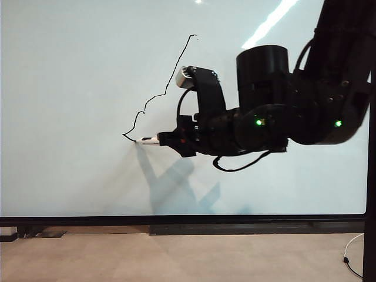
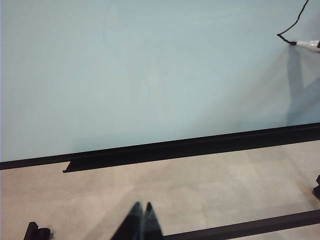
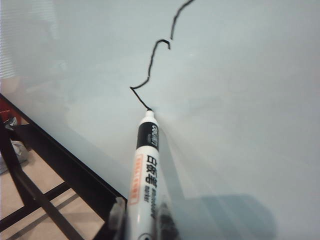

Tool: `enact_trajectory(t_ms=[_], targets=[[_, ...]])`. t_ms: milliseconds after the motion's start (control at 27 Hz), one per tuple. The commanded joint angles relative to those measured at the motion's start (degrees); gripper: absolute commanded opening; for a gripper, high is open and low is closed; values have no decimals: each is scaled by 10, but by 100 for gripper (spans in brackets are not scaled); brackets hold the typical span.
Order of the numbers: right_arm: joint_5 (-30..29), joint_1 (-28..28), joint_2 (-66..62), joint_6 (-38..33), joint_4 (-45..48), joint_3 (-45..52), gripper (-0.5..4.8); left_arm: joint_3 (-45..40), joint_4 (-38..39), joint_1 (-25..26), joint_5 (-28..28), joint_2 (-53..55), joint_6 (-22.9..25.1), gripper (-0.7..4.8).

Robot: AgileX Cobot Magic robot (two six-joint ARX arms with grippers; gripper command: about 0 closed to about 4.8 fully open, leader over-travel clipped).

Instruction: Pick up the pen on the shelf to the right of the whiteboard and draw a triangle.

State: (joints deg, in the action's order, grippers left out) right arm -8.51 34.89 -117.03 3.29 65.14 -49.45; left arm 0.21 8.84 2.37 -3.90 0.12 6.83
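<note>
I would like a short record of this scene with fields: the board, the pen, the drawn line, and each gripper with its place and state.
board: whiteboard, upright, black frame
pen: pen, tip on the board at the line's lower end
drawing: triangle, only one wobbly side drawn, not closed
right gripper: right gripper, shut on the pen, at mid board
left gripper: left gripper, shut, empty, low before the board's bottom edge
</note>
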Motion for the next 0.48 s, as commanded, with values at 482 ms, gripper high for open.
enact_trajectory(t_ms=[482], targets=[[52, -38, 37, -1, 30, 41, -5, 2, -3, 0, -2, 0, 0, -5]])
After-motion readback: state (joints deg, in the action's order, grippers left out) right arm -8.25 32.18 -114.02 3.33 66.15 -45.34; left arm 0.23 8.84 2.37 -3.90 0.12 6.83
